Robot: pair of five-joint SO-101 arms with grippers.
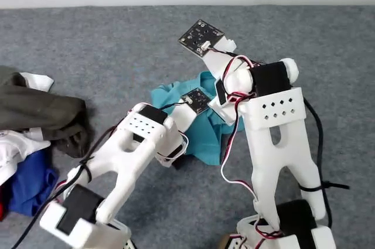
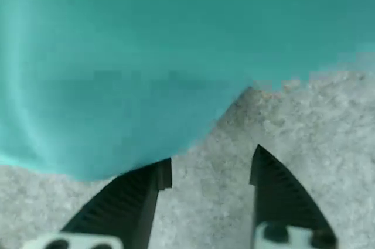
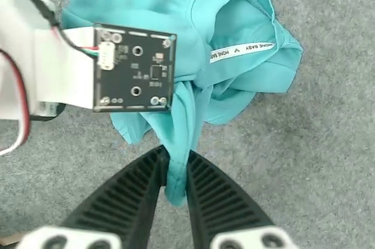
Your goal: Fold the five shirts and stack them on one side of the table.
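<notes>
One teal shirt (image 1: 202,137), left arm (image 1: 140,143) overlapping, pile (image 1: 35,111) aside

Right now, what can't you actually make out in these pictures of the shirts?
High view: the two arms cover much of the teal shirt, hiding its outline.
High view: the picture's left edge cuts off the shirt pile; no count possible.
Left wrist view: the teal shirt is too close and blurred to tell which part it is.
</notes>
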